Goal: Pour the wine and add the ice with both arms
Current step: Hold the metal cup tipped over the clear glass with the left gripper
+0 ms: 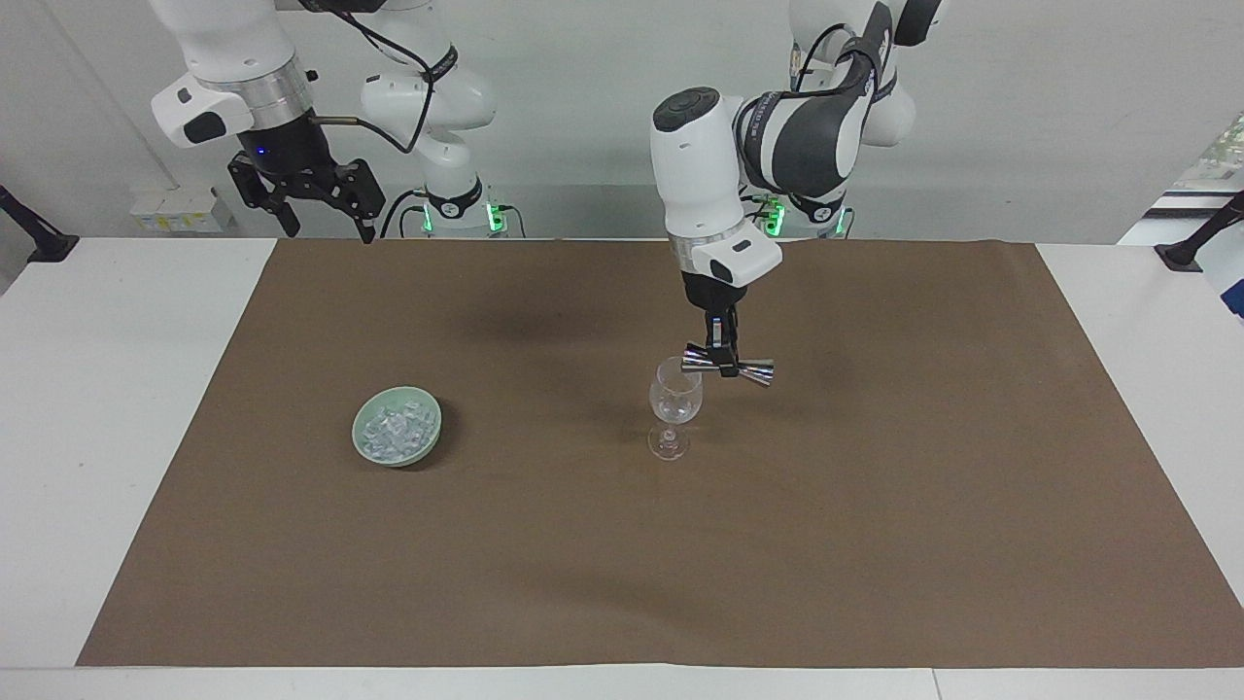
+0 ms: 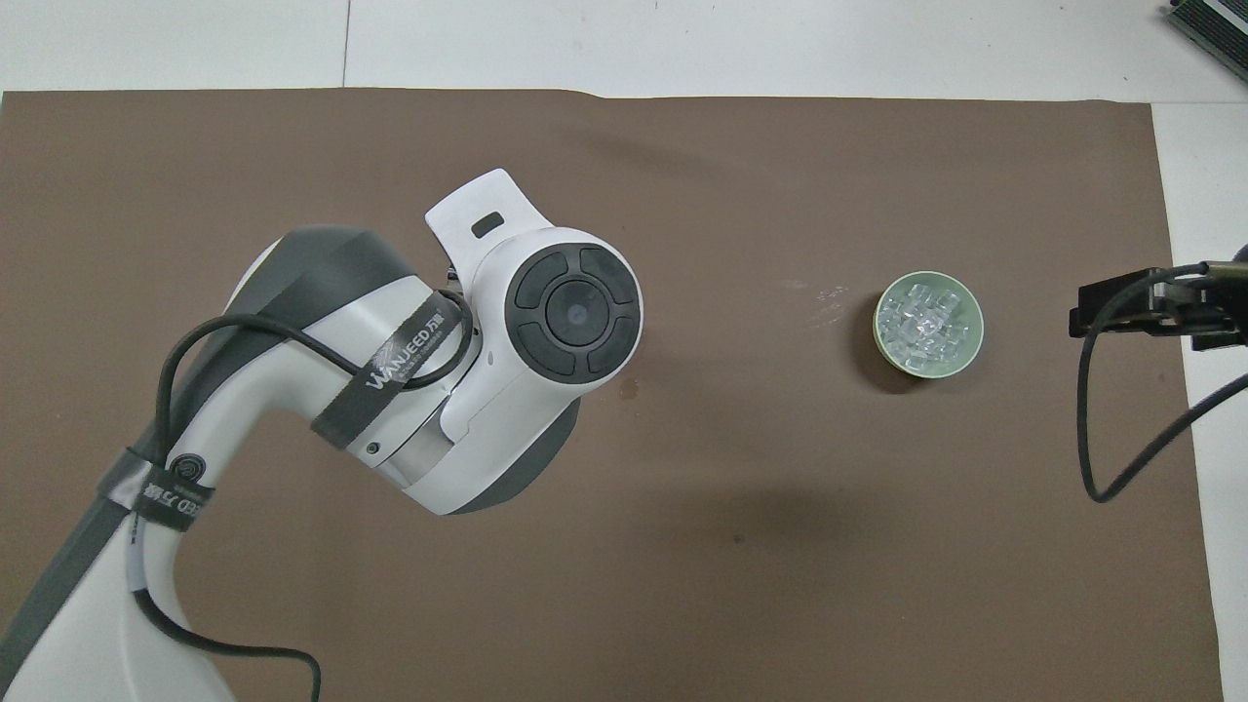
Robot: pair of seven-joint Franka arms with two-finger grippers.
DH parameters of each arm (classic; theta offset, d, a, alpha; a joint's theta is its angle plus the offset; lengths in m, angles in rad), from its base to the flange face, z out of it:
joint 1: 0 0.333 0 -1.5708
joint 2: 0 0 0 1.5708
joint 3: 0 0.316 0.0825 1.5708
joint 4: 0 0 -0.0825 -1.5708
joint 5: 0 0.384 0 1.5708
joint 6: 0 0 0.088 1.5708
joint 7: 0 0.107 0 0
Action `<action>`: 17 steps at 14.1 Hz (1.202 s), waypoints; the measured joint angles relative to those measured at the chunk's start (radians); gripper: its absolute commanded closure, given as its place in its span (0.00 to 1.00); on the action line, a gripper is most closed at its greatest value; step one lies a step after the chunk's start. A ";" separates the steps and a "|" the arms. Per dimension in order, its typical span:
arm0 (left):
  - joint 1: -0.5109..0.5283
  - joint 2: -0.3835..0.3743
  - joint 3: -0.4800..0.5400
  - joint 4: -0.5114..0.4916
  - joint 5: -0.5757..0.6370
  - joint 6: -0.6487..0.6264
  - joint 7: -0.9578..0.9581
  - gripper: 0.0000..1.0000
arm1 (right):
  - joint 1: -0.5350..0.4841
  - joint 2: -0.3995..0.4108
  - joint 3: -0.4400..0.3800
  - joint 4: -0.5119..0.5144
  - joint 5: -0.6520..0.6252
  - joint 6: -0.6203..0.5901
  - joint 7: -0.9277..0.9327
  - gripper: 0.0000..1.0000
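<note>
Steel jigger [image 1: 728, 365] clamped sideways in left jaws over glass [image 1: 674, 403] rim; right jaws [image 1: 321, 209] spread, waiting.

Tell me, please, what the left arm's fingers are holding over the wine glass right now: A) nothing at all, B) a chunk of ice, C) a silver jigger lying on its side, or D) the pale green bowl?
C: in the facing view the left gripper is shut on the silver jigger, which lies sideways with one end at the rim of the wine glass.
</note>
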 measured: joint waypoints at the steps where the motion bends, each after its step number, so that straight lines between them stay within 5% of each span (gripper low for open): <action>1: 0.000 0.004 0.000 0.005 0.003 -0.004 0.000 1.00 | 0.000 0.000 0.000 0.000 0.000 0.000 0.000 0.00; 17: -0.001 0.021 -0.002 0.049 0.010 -0.030 0.000 1.00 | 0.000 0.000 0.000 0.000 0.000 0.000 0.000 0.00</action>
